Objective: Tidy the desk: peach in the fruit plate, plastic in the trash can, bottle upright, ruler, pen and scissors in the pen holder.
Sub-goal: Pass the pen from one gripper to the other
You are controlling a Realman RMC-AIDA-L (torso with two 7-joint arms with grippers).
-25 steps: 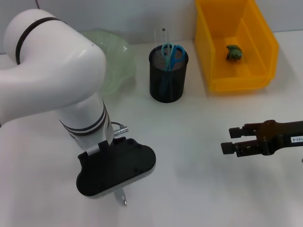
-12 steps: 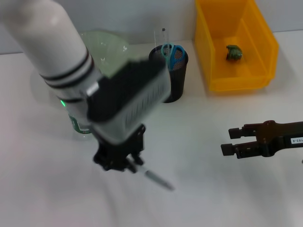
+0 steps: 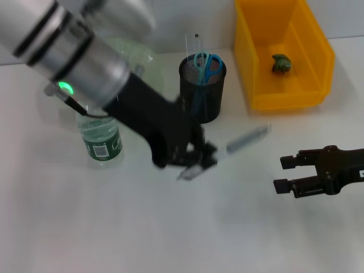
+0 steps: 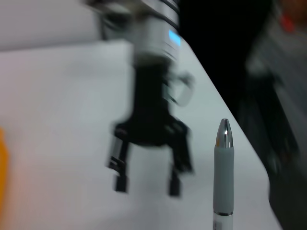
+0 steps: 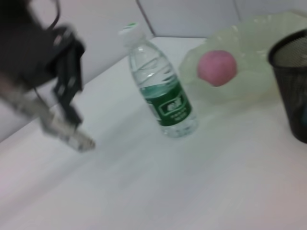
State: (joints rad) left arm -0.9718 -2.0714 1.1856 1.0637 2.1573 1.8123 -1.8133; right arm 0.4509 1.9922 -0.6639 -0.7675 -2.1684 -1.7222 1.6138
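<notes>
In the centre of the head view, the left gripper (image 3: pixel 196 159) hangs above the table, clamped on the pen (image 3: pixel 245 138). The pen sticks out sideways toward the right of the frame, blurred, just below the pen holder (image 3: pixel 202 91). In the left wrist view the grey barrel and silver tip of the pen (image 4: pixel 223 172) stand close to the lens. At lower right of the head view the right gripper (image 3: pixel 291 175) hovers over bare table, its fingers apart and holding nothing.

The main risk is the pen's angle. It lies nearly level, so it would need tipping upright before going into the holder; brought in slanted, it could strike the mesh rim or the scissors (image 3: pixel 206 64) already standing inside, and knock the holder over. A loose grip during a fast swing could also let the pen slide out. The arm's sweep passes close to the bottle (image 3: pixel 100 142), which stands upright at left centre, and a brush could topple it.

By count there is one pen in the left gripper, and one pair of scissors and one clear ruler (image 3: pixel 197 44) in the one holder. There is one bottle, and one peach (image 5: pixel 217 67) in the one pale green fruit plate (image 5: pixel 261 57), as the right wrist view shows. One yellow bin (image 3: pixel 284 94) at upper right holds one crumpled green piece (image 3: pixel 281 63), probably the plastic.
</notes>
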